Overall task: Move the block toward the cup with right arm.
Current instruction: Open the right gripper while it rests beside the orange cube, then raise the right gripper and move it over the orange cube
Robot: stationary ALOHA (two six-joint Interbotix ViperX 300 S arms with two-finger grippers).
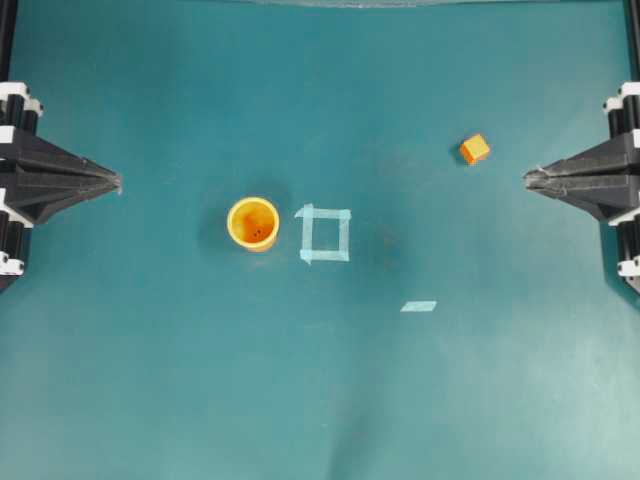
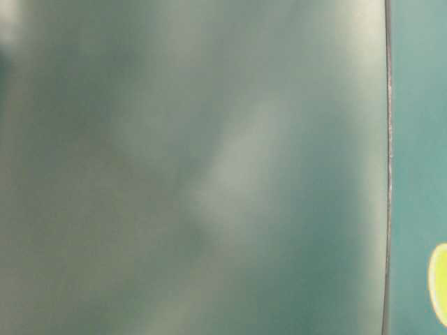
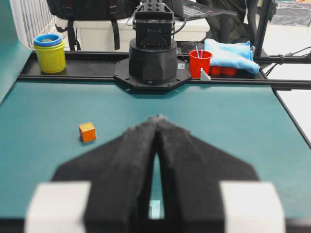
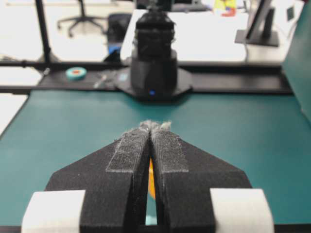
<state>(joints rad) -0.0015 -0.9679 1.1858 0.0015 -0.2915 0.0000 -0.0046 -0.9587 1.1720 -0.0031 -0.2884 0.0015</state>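
On the near part of the teal worktop (image 1: 320, 400) in the overhead view lies a short strip of pale tape (image 1: 419, 306), right of the middle. Farther in, about halfway up the view, the yellow-orange cup (image 1: 253, 223) stands upright with its darker inside showing, and just to its right, not touching it, is a square outlined in pale-blue tape (image 1: 325, 234). At about the same depth the two arms come in from the sides: the left gripper (image 1: 115, 182) points right from the left edge and the right gripper (image 1: 529, 179) points left from the right edge, each well apart from the cup. Both pairs of black padded fingers are pressed together tip to tip and hold nothing; the left wrist view shows the left pair (image 3: 158, 119) meeting at a point, and the right wrist view shows the right pair (image 4: 154, 127) likewise, with a sliver of orange visible through the slit between the pads. Beyond the right gripper, a little farther and to its left, the small orange block (image 1: 474, 149) sits on the worktop, turned at an angle, apart from the fingers and well away from the cup on the other side of the tape square. The table-level view is almost wholly blurred.
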